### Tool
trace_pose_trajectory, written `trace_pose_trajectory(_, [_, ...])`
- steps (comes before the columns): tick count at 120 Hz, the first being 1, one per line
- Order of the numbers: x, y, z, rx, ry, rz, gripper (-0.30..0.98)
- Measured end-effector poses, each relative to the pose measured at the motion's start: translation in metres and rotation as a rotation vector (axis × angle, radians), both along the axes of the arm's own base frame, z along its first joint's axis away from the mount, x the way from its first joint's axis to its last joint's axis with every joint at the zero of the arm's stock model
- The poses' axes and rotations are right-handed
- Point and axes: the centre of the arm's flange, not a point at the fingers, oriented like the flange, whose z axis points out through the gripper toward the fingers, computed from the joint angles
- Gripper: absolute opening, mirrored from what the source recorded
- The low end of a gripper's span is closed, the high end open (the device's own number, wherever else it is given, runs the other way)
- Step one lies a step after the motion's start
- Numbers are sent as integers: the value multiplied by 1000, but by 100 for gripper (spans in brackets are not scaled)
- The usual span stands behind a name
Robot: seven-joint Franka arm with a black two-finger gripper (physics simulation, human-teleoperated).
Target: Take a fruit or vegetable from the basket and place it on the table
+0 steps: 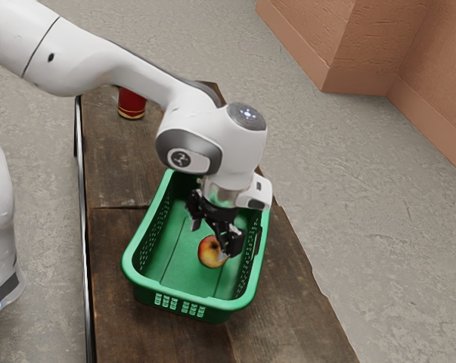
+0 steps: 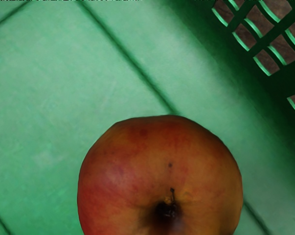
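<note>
Lining up the grasp, a black gripper point(image 1: 211, 239) spreads its fingers at an apple point(image 1: 209, 252) in the green basket's point(image 1: 190, 299) near half; next, likely straddle, then squeeze.

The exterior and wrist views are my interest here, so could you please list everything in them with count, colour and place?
apple: one, red and yellow, on the basket's floor
basket: one, green, on the table
container: one, red with a gold band, on the table, partly behind the arm
table: one, dark brown wood, under the basket
floor: one, grey, around the table
wall: reddish brown, exterior view's upper right
arm: one, white, reaching over the basket
gripper: one, black, open, at the apple
</note>
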Motion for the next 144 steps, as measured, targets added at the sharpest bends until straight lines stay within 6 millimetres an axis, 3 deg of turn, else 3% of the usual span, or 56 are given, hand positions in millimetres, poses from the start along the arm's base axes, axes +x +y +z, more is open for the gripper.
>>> trace_pose_trajectory(93, [25,12,-34,-48,21,-6,53])
trace_pose_trajectory(130, [27,14,-34,-50,8,-5,40])
trace_pose_trajectory(144, [24,12,-22,-37,-24,-5,36])
